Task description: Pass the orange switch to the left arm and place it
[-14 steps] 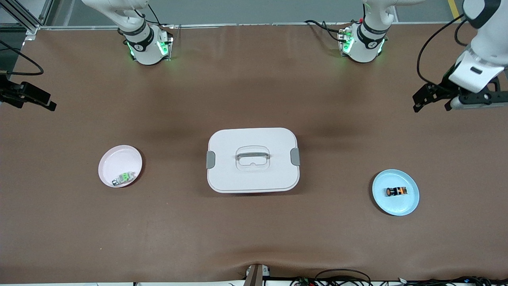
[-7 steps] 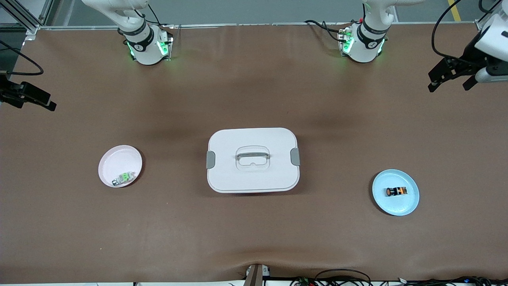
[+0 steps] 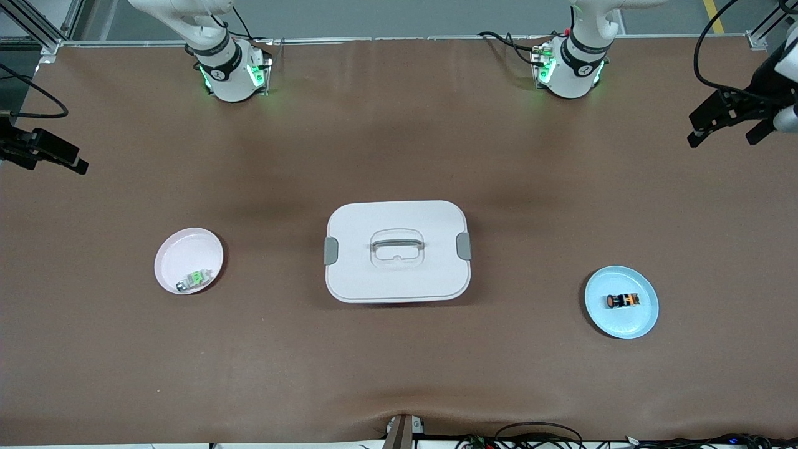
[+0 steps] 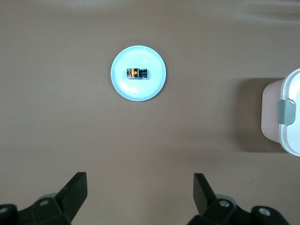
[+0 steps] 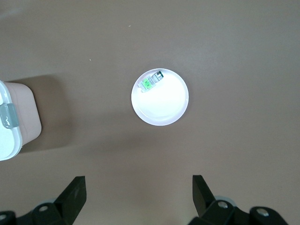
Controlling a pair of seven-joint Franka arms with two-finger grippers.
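The orange switch (image 3: 623,300), a tiny black part with an orange end, lies on a round blue plate (image 3: 623,325) toward the left arm's end of the table. The left wrist view shows the switch (image 4: 138,73) on that plate (image 4: 138,92). My left gripper (image 3: 726,138) hangs open and empty over the table's edge at that end, well away from the plate; its jaws (image 4: 139,187) stand wide apart. My right gripper (image 3: 56,163) waits open (image 5: 139,187) over the right arm's end. The white box (image 3: 397,277) with grey latches sits mid-table between the plates.
A pink plate (image 3: 181,249) toward the right arm's end holds a green-and-clear component (image 3: 193,279), also in the right wrist view (image 5: 151,80). The box's corner shows in both wrist views (image 4: 288,126) (image 5: 11,136). Cables run along the table's front edge.
The left arm has raised its open gripper almost straight up. The right arm, box and plates have not moved.
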